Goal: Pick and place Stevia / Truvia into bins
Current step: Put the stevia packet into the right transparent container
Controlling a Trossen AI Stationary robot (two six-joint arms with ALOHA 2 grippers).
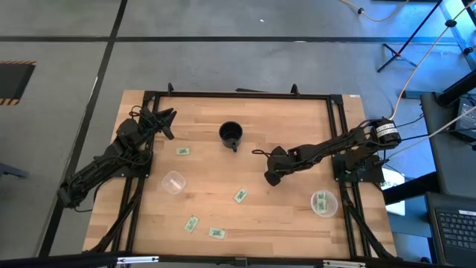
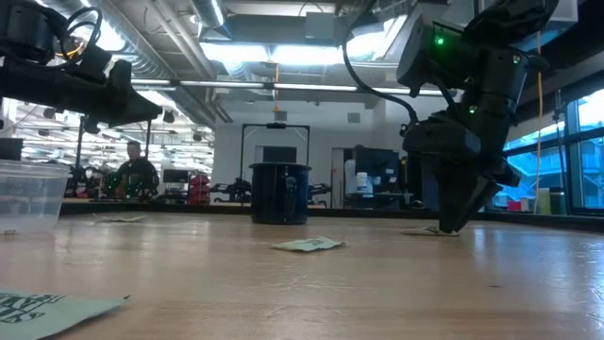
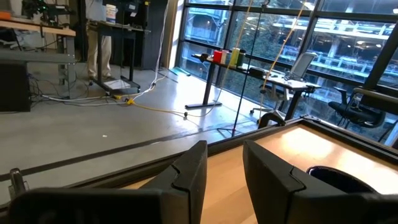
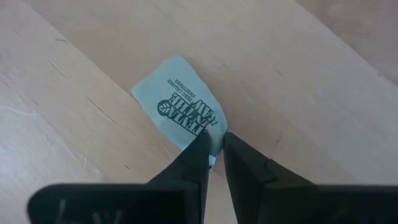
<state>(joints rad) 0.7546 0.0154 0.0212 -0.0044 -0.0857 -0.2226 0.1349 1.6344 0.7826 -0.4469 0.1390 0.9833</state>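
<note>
With a couple of sachets already in the cup (image 1: 323, 202) near the desk's right edge and three loose toward the front, the right gripper (image 4: 213, 146) had its nearly closed fingers pinching a mid-desk sachet (image 4: 181, 104).

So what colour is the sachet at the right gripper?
Pale green sachet with dark print, best in the right wrist view.
</note>
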